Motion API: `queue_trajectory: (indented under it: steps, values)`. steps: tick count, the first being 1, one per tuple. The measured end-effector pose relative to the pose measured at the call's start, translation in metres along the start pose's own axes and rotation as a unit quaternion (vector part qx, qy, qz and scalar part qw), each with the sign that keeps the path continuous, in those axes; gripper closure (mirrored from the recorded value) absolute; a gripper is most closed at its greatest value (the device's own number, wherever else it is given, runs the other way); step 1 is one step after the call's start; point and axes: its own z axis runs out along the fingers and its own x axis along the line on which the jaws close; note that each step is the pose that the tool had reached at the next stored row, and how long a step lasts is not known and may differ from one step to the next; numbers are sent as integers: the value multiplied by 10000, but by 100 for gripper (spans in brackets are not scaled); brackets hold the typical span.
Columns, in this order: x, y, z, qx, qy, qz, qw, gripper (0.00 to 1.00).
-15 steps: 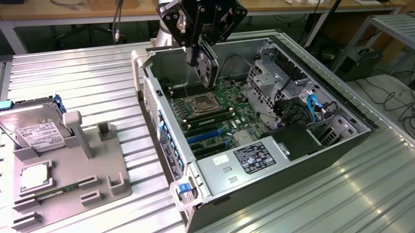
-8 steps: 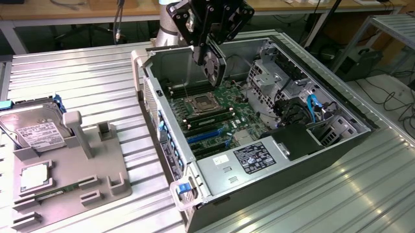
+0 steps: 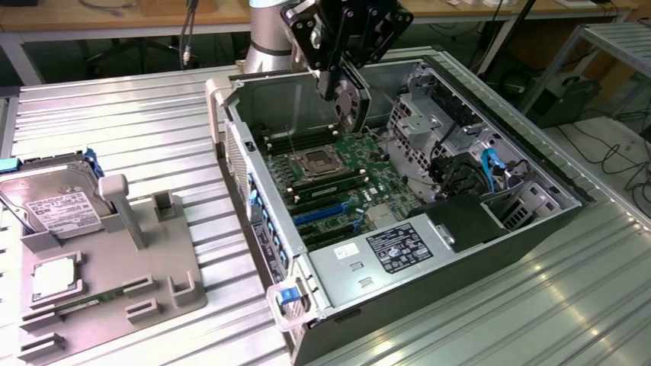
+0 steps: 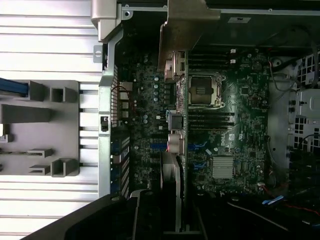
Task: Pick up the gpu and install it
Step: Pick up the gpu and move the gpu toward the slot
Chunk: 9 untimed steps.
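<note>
Between the jaws, pinched at its upper edge, the gpu (image 3: 350,105) hangs on edge with its round fan facing sideways. The gripper (image 3: 341,76) is closed on it, so the card is up in the air, clear of everything beneath. I'd say it is carried upright like this because that is how a card has to stand to enter a slot, with its connector edge pointing down.

Looking down from the wrist, the card shows as a thin strip with its silver bracket (image 4: 189,30) at one end. That end points along the rear wall of the case, so I take it the card has still to be turned, since the bracket belongs against that wall.

Directly below the jaws lies the open computer case (image 3: 236,130), on its side with the motherboard (image 3: 382,179) facing up. The card hangs roughly over the bare processor socket (image 3: 315,162). The blue expansion slots (image 3: 323,215) sit further along the board, towards the power-supply end of the case, so the card is not yet over them and nothing is seated.

Well out to the side of the jaws, on the ribbed metal table (image 3: 133,122), stands the grey parts holder (image 3: 152,259) with a hard drive (image 3: 56,204) in it.
</note>
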Motion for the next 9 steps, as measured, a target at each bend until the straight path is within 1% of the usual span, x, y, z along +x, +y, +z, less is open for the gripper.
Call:
queue_trajectory:
  steps: [5, 7, 9]
  values:
    - [-80, -2, 6, 0, -1, 0, 10000, 72]
    - [-127, -3, 9, 0, -1, 0, 10000, 72]
    - [-198, -4, 10, 1, -1, 0, 10000, 72]
